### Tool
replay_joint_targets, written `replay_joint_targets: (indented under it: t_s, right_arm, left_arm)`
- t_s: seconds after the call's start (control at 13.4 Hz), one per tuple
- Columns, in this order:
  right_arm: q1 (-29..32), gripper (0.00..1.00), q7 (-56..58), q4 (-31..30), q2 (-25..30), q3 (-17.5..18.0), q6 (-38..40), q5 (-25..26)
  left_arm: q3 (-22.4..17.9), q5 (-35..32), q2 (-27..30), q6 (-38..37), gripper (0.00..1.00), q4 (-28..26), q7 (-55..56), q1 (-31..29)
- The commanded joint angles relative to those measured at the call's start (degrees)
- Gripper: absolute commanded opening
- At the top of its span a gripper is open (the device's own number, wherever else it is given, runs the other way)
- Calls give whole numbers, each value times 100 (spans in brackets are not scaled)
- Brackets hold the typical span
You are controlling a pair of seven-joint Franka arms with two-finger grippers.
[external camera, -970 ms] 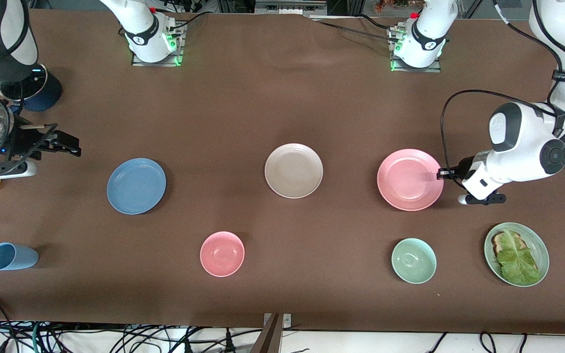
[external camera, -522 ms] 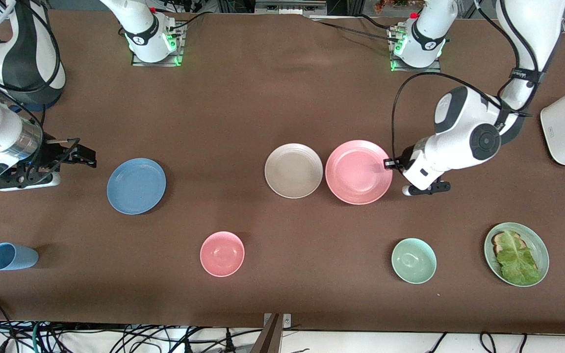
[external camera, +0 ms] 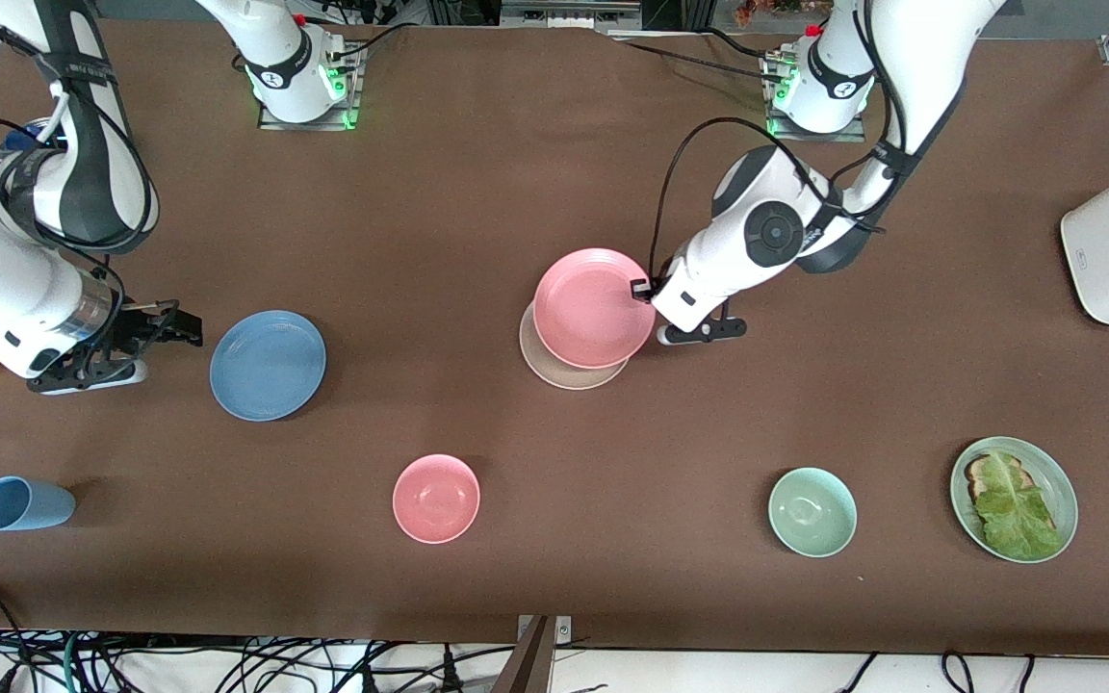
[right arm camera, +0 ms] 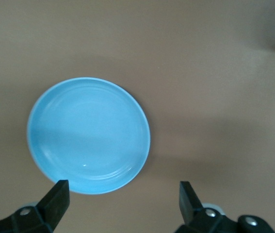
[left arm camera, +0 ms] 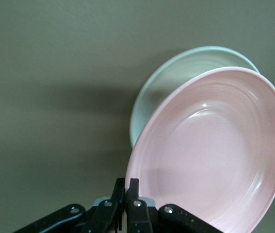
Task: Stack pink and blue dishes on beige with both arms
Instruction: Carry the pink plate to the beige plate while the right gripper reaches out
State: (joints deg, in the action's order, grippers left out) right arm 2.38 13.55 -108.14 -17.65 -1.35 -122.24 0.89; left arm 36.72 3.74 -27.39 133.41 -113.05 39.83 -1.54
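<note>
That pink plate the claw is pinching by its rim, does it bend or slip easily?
The pink plate looks stiff: held by one edge in the left claw, it keeps its round shape over the beige plate. It is probably light, since a thin rim pinch carries it. Its smooth surface might slip, so the tilt seen in the left wrist view seems a risk.

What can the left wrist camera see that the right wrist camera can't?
Only the left wrist view shows the pink plate, pinched at its rim by the shut left gripper and held over the beige plate, not quite lined up with it. Only the right wrist view shows the blue plate, lying flat on the table, with the right gripper open well above the table, off to the plate's left, and holding nothing. Both views show the brown table underneath, and each shows its own black fingers.
</note>
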Motion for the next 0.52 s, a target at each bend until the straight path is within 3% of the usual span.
replay_joint_targets:
  t_s: [0.0,0.15,0.3,0.37,0.45]
  right_arm:
    - [175,100,437,3,-431,-67,-318,-255]
    - [211,100,525,-32,-607,-76,-397,-458]
    - [211,99,517,-154,-757,-76,-703,-467]
    - [211,99,517,-225,-862,-67,-905,-476]
    - [211,98,517,-243,-950,-67,-968,-485]
  left_arm:
    - [-51,-390,-248,150,0,108,227,48]
    - [-51,-645,-345,168,0,108,227,48]
    - [-60,-725,-389,168,62,143,219,48]
    - [-77,-760,-407,142,100,256,210,48]
    - [-112,-804,-399,98,100,301,210,31]
